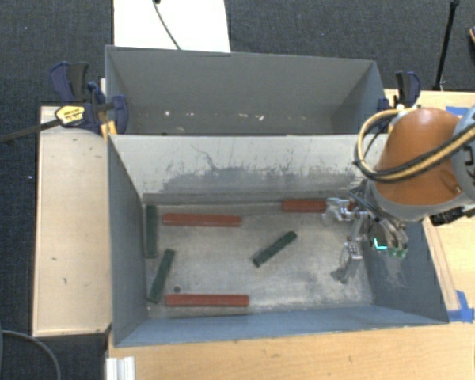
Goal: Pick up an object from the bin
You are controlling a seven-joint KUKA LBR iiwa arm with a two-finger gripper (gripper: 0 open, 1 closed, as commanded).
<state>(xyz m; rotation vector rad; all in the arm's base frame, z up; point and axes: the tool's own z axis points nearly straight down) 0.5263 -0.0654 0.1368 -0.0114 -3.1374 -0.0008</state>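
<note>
My gripper (347, 269) hangs low at the right end of the grey bin (245, 169), close to the right wall and over bare floor. I cannot tell whether it is apart or together, and I see nothing in it. The risk from here is that wall: a descent where I am would probably meet bare metal or scrape the slope and come up with nothing. The nearest thing, a short red bar (303, 206), lies tight along the foot of the far wall, so I judge there is little room to get round it, and a push could jam it harder into the corner. A dark green bar (274, 248) lies tilted on open floor near the middle. It looks the easiest pick, though it is thin and flat and may skid. Further left are a long red bar (202, 220) by the far wall, another red bar (207, 299) along the near wall, and two dark green bars, one (151, 229) against the left wall and one (160, 275) slanted just nearer.
</note>
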